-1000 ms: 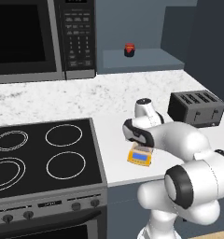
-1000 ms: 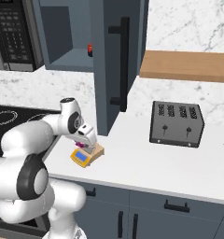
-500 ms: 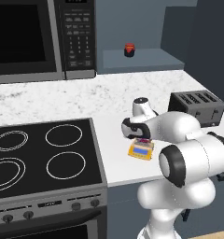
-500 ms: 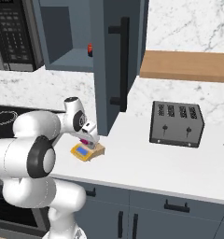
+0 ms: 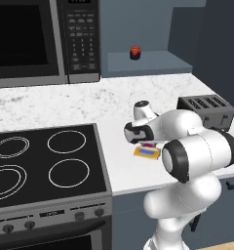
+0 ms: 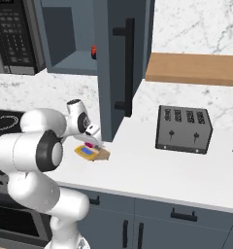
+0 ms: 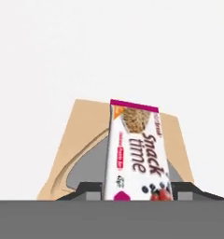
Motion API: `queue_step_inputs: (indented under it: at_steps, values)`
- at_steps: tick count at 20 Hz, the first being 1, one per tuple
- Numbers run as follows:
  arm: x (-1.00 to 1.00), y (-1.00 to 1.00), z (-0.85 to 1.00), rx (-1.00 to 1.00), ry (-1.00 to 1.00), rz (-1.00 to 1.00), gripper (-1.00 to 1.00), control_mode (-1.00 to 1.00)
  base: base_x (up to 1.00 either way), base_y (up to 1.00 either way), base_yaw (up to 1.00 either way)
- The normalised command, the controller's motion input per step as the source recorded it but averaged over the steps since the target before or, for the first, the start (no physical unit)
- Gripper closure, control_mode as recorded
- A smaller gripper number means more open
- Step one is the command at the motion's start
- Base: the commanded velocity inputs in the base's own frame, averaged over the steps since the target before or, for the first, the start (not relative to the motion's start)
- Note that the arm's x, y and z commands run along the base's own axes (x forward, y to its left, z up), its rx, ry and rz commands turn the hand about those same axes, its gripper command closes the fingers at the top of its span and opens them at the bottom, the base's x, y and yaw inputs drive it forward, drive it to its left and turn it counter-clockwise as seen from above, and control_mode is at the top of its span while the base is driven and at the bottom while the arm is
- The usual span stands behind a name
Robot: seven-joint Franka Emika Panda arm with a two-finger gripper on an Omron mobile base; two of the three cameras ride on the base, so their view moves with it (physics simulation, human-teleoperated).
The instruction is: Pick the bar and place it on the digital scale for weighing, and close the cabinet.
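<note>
Resting: snack bar (image 7: pixel 138 151) lay centre frame on digital scale (image 7: pixel 81 135).
Claw: gripper (image 6: pixel 92 137) nearly closed about bar's near end.
Risk: dragging bar off when lifting; cabinet (image 6: pixel 123 63) stood open.

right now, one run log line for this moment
phase: placing | bar: over digital scale | gripper: shut on bar | cabinet: open

At frame centre, the white counter (image 6: pixel 152 170) carries the scale (image 6: pixel 91 152), with the toaster (image 6: pixel 183 129) at right.
</note>
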Motion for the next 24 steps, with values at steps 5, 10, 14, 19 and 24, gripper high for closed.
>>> queue_step_inputs:
  at_steps: [5, 10, 14, 19, 24]
  values:
    - [-0.45, 0.00, -0.06, 0.00, 0.00, -0.04, -1.00, -1.00, 0.00, 0.00, 0.00]
    - [-0.58, 0.00, 0.00, 0.00, 0.00, -0.05, -1.00, -1.00, 0.00, 0.00, 0.00]
    - [-0.62, 0.00, 0.01, 0.00, 0.00, -0.03, -1.00, -1.00, 0.00, 0.00, 0.00]
    - [-0.40, 0.01, 0.65, 0.00, -0.05, 0.00, -1.00, -1.00, 0.00, 0.00, 0.00]
    - [-0.32, 0.03, 1.00, 0.00, -0.05, 0.00, -1.00, -1.00, 0.00, 0.00, 0.00]
